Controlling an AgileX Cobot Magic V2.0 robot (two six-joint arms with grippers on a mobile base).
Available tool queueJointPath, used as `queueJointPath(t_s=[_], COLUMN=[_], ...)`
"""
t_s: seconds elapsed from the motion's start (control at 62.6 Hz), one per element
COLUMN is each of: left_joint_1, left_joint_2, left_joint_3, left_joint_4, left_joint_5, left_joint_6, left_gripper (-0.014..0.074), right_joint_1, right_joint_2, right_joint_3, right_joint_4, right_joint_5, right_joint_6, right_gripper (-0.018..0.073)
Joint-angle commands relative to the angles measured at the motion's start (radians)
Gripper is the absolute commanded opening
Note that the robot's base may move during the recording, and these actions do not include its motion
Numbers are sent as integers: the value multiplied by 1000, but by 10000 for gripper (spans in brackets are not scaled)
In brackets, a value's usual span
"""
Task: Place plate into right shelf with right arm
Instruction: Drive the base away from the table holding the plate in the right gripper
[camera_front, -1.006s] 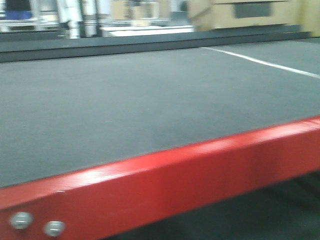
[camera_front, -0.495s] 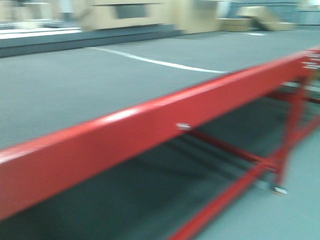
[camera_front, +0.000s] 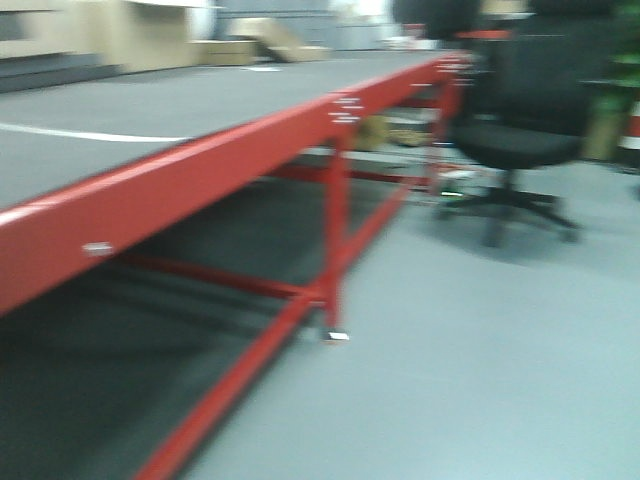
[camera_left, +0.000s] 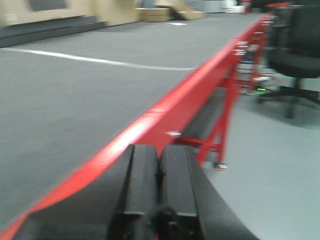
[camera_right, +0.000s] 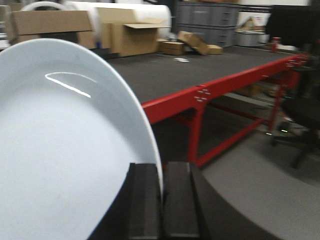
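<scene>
A large white plate (camera_right: 60, 145) fills the left of the right wrist view, held on edge. My right gripper (camera_right: 161, 172) is shut on the plate's rim, which runs between the two black fingers. My left gripper (camera_left: 159, 155) is shut and empty, its fingers pressed together above the red edge of a table (camera_left: 165, 107). No shelf shows in any view. Neither gripper shows in the front view.
A long red-framed table (camera_front: 200, 165) with a grey top runs left to back right; its legs (camera_front: 335, 250) stand on the grey floor. A black office chair (camera_front: 515, 140) stands at the back right. Cardboard boxes (camera_right: 130, 35) and grey crates (camera_right: 210, 20) lie behind.
The front view has swung to the right: the table top filled it before, now the table's red edge, legs, open floor and the office chair show.
</scene>
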Motion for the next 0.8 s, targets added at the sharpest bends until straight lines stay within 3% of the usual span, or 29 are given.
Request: queueJointPath(t_s=[0.0,0.782], left_joint_1=[0,0], left_joint_2=[-10,-7], left_joint_3=[4,4], left_joint_4=[-2,-2], left_joint_5=[-80,-80], left_joint_6=[-2,-2], left_gripper=[-47,-47], right_joint_1=[-7,-7], right_joint_2=[10,12], right_joint_3=[-27,-27], right_joint_4=[-20,-20], right_joint_5=[-96,-96], right_joint_6=[-2,-2], right_gripper=[55,55])
